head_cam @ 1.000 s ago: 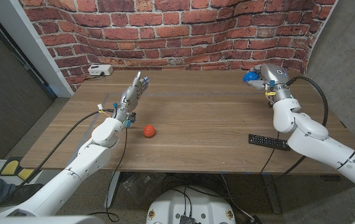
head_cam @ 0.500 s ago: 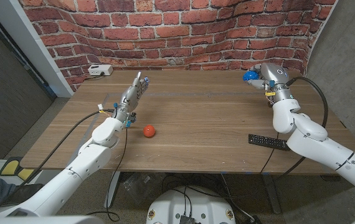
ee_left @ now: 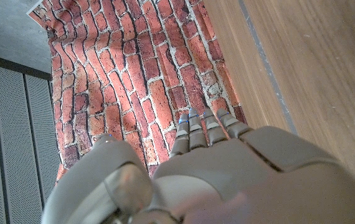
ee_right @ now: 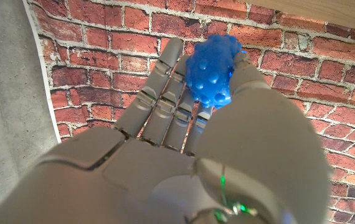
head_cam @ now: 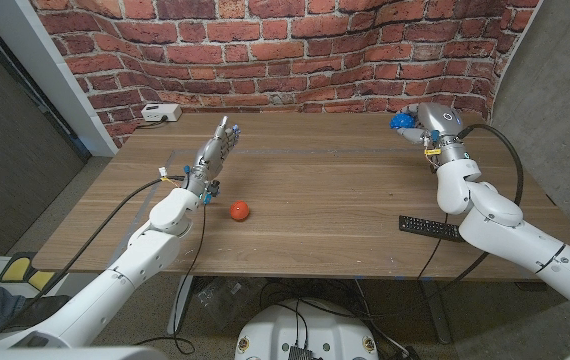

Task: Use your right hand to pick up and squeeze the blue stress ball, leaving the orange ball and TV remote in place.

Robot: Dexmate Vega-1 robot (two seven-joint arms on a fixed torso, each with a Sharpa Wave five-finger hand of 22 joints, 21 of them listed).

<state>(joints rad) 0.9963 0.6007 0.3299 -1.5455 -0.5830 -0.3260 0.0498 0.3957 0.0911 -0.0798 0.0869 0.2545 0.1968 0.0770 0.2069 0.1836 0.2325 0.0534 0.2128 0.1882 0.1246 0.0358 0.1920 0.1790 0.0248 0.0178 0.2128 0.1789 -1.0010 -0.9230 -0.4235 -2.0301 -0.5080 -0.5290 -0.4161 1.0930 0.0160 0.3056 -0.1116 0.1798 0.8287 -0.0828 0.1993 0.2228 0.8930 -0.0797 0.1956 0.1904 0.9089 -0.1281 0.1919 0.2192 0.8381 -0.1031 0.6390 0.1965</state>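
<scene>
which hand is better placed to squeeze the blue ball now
The right. The right hand already holds the blue stress ball against its fingers, lifted near the brick wall. The left hand holds nothing, its fingers spread over the table's far left, well away from the ball.

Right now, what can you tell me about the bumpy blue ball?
The bumpy blue stress ball is round and covered all over in small knobs, and it looks soft and rubbery. The robot's right hand holds it against its fingers, thumb pressing from one side. In the head view the ball peeks out beside that hand at the wooden table's far right corner, near the red brick wall.
</scene>
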